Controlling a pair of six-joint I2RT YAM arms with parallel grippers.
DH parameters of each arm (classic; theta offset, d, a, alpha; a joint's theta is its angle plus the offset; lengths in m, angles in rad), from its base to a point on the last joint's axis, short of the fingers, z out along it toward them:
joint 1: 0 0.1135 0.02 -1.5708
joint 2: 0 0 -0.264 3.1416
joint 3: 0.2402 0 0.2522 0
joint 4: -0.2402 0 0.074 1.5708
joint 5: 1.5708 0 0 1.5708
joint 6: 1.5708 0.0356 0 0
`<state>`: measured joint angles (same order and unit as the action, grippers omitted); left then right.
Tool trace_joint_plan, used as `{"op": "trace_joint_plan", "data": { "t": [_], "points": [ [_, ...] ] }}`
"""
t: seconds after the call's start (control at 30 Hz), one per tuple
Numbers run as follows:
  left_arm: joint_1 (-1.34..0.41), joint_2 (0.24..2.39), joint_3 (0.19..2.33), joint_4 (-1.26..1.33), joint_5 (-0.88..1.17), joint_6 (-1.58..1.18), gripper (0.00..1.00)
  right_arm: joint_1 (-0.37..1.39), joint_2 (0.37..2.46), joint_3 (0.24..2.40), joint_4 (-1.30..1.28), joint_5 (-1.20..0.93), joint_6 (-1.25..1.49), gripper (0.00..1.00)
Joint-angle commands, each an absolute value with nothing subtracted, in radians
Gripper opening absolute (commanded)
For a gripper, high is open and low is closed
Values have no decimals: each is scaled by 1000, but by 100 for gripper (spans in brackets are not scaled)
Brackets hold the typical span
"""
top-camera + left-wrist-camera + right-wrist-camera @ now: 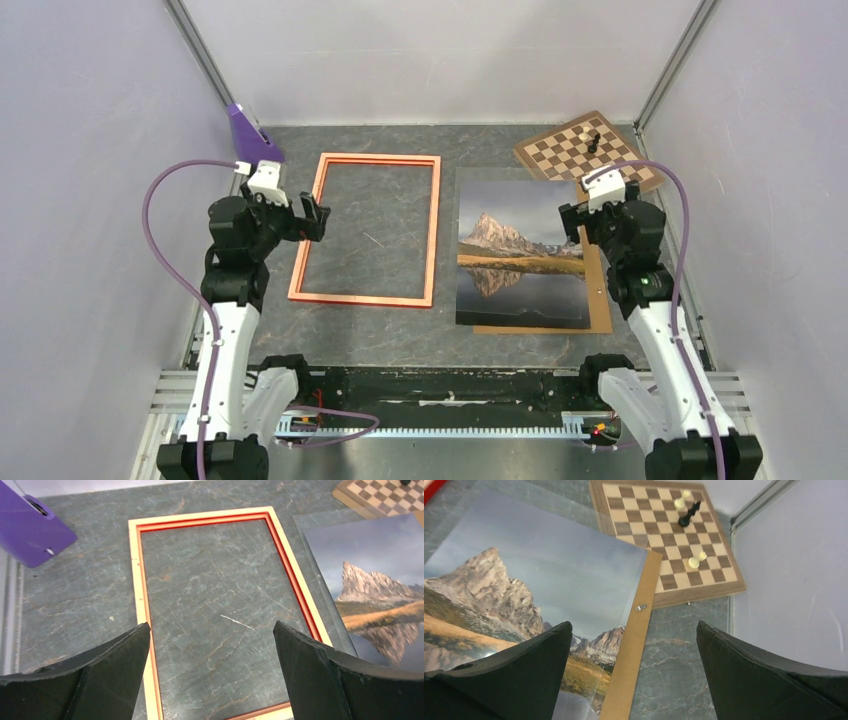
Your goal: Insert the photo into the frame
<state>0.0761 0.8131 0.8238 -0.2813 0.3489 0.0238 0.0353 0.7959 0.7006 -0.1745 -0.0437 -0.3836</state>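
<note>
Orange-red frame [434, 230] and photo [520, 250] lie side by side.
Left gripper [210, 630] hangs released over the frame; right gripper [634, 630], likewise released, over the photo and board [601, 295].

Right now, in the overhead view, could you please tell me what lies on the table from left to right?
purple block → orange-red frame → mountain photo → chessboard. The brown backing board lies partly under the photo, so I leave it out.

One frame [380, 157], one photo [520, 250], three chessmen [689, 514] (one black).
</note>
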Motion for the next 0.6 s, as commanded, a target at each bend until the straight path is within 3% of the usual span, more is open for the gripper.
{"op": "trace_joint_plan", "data": {
  "t": [0.0,0.33,0.57],
  "points": [
    [72,839,857,-310,422,79,100,36,900,757,-160,41,-344,98],
    [72,880,845,-281,457,68,100,36,1214,929,-158,48,-262,99],
    [52,917,876,-323,556,122,100,36,1173,851,-226,-91,-335,96]
  ]
}}
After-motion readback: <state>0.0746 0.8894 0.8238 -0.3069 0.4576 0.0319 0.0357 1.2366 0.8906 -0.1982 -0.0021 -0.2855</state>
